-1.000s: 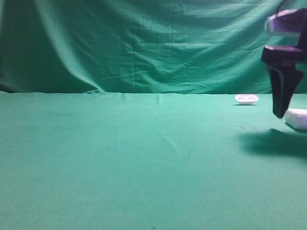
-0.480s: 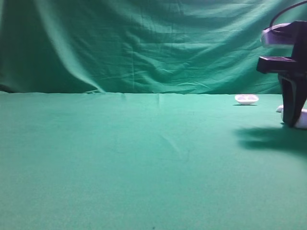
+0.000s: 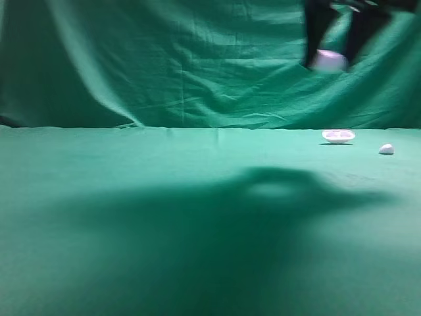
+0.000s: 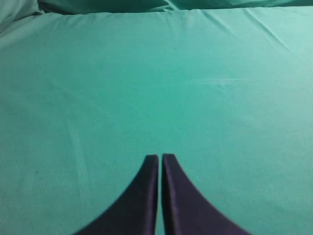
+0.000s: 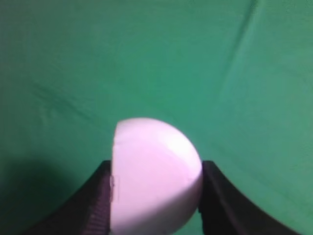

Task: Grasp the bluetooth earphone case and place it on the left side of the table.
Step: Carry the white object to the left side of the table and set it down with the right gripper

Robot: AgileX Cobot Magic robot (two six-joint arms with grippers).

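1. In the exterior high view you see the right gripper [image 3: 329, 60] high near the top edge, right of centre, its two dark fingers clamped on either side of the bluetooth earphone case [image 3: 329, 61], which hangs well above the table [image 3: 131, 230] against the green backdrop [image 3: 164, 59]. A shallow white dish [image 3: 338, 136] and a tiny white bit [image 3: 387, 149] lie on the cloth at far right, apart from each other. A broad shadow [image 3: 263, 197] spreads over the cloth.

2. In the left wrist view you see the left gripper [image 4: 160, 161] with its fingertips pressed together, holding nothing, above bare cloth.

3. In the right wrist view you see the white case filling the gap between the fingers [image 5: 95, 205], gripped from both sides over green cloth.
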